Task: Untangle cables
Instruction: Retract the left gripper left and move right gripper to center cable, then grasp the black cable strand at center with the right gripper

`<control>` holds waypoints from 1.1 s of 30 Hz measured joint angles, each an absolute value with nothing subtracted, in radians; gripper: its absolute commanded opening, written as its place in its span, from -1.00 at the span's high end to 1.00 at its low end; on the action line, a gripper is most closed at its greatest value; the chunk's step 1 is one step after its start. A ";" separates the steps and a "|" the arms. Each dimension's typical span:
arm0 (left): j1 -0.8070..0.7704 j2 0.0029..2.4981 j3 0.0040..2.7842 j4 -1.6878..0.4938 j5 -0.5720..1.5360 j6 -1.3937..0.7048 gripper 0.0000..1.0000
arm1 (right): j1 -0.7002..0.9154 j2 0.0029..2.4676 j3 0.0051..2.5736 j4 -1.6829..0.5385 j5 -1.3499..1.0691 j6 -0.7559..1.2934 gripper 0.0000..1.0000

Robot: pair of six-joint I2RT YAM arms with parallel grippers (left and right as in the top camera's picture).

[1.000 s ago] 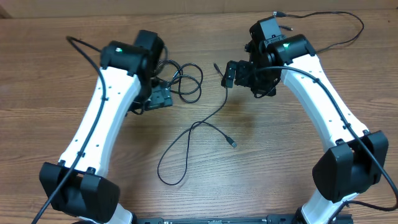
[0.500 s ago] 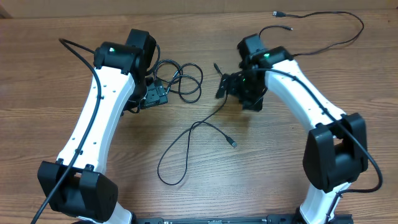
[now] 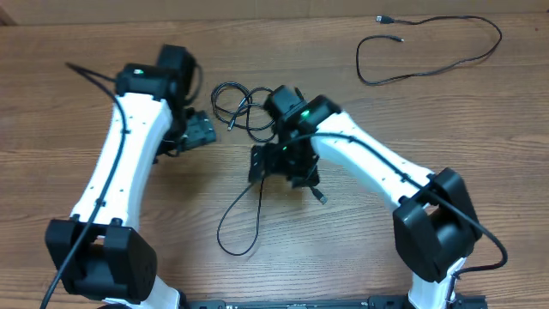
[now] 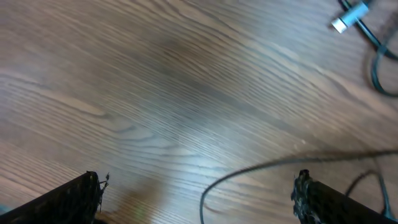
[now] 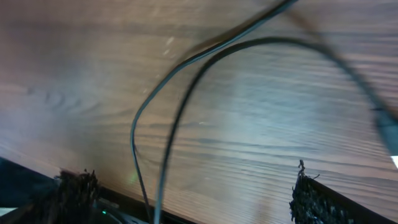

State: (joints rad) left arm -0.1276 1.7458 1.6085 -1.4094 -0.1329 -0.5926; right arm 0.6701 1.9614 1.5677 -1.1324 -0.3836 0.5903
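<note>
Overhead, the left tool (image 3: 201,134) hovers above the brown wood-grain surface (image 3: 429,146), just left of the small coiled bundle of thin black cord (image 3: 244,107), near it but not touching. From the left wrist, its dark fingers (image 4: 78,198) sit in the bottom corners with bare wood between them, so that tool is spread wide and grips nothing. One thin black strand (image 4: 280,165) crosses the gap low in the frame, and a small silver plug (image 4: 347,16) shows in the top right corner.

Over to the right tool (image 3: 262,163). It sits above the middle of the surface, just below the coiled bundle, right at the top of the long loose black loop (image 3: 238,219) that runs down toward the near edge and curls back up. The loop's plug end (image 3: 322,197) lies just right of the tool, beside the arm. From the right wrist, the black fingers (image 5: 308,199) are wide apart too, and two blurred black strands (image 5: 165,143) run down between them (whether either pad touches a strand, I cannot tell). Nothing is pinched.

At the far back right, a third thin black cord (image 3: 437,60) lies in an open loop, well apart from both tools, with its small plug ends (image 3: 383,18) close together at the back.
</note>
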 measured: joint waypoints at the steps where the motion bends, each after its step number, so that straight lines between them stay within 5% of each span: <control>1: -0.107 1.746 1.608 -1.409 -0.131 -0.593 -0.99 | 0.689 1.961 1.567 -1.127 -0.377 0.591 -1.00; 13: 0.036 1.746 1.608 -1.416 -0.131 -0.581 -0.99 | 0.788 1.966 1.567 -1.108 -0.340 0.603 -0.72; 21: 0.036 1.746 1.596 -1.416 -0.131 -0.569 -0.99 | 0.831 2.023 1.565 -1.100 -0.332 0.602 -0.05; 25: 0.036 1.746 1.596 -1.415 -0.131 -0.569 -0.99 | 0.831 2.027 1.563 -1.103 -0.326 0.604 0.70; 27: 0.036 1.746 1.596 -1.416 -0.131 -0.566 -0.99 | 0.828 2.027 1.563 -1.116 -0.324 0.602 0.89; 33: 0.036 1.746 1.595 -1.412 -0.128 -0.552 -0.99 | 0.788 2.027 1.563 -1.179 -0.324 0.637 0.93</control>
State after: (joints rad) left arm 0.0364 1.7458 1.5951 -1.4117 -0.1276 -0.5522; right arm 0.7883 2.0274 1.5627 -1.1793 -0.3244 0.6369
